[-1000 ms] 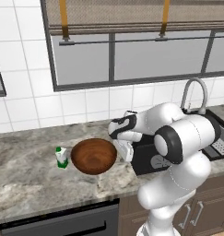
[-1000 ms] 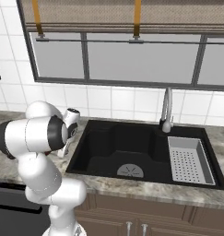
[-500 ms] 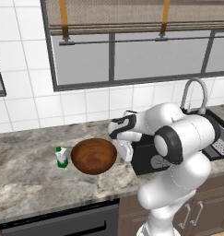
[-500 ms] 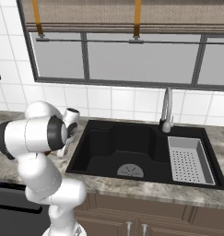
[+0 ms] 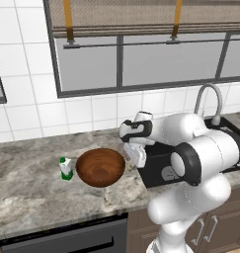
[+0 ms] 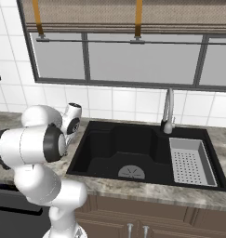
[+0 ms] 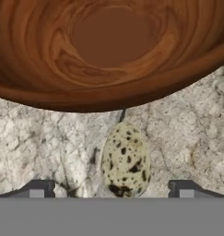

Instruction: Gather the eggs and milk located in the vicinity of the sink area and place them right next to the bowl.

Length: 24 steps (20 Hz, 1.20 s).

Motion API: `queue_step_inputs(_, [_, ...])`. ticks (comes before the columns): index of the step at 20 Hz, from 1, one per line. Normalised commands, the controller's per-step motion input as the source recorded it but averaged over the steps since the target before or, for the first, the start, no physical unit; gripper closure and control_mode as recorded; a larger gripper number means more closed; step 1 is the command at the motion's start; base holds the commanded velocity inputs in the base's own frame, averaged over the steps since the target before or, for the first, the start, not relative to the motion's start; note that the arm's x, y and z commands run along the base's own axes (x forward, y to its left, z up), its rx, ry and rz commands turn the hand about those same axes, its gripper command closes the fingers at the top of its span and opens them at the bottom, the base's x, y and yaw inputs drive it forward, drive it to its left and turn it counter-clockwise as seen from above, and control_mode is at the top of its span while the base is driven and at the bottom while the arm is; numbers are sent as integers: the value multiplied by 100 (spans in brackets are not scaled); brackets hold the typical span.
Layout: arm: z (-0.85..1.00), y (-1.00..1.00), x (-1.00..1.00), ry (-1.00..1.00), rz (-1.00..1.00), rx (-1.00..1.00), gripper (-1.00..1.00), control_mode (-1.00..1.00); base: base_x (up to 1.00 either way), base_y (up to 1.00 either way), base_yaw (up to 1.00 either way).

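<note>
Lying on the counter (image 7: pixel 187 138), the speckled egg (image 7: pixel 125 160) is seen in the hand view just beside the rim of the bowl (image 7: pixel 109 50). It is between the two fingers (image 7: pixel 37 188) of the gripper (image 7: pixel 111 191), which are spread wide and are not touching it. In the left base view the milk (image 5: pixel 66 168) is standing upright on the other side of the bowl, near it. The sink (image 6: pixel 133 153) is close by, to the right.

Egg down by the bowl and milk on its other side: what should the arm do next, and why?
Probably lift the end effector straight up and clear. Its jaws stand wide apart, the egg lies free on the counter between them just short of the bowl, and the milk already stands beside the bowl.
</note>
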Motion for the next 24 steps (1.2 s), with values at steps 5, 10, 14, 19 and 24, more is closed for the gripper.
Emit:
queue_step_inputs(5, [19, -53, -1, 2, -15, 0, -100, -100, 0, 0, 0])
queue_step_inputs(10, [9, -60, 0, 9, -28, -1, -100, -100, 0, 0, 0])
queue_step_inputs(14, [1, -42, 13, 18, -41, -9, -100, -100, 0, 0, 0])
queue_step_inputs(19, [5, -36, 15, 19, -50, -9, -100, -100, 0, 0, 0])
queue_step_inputs(24, [18, -29, 0, 16, -52, -5, -100, -100, 0, 0, 0])
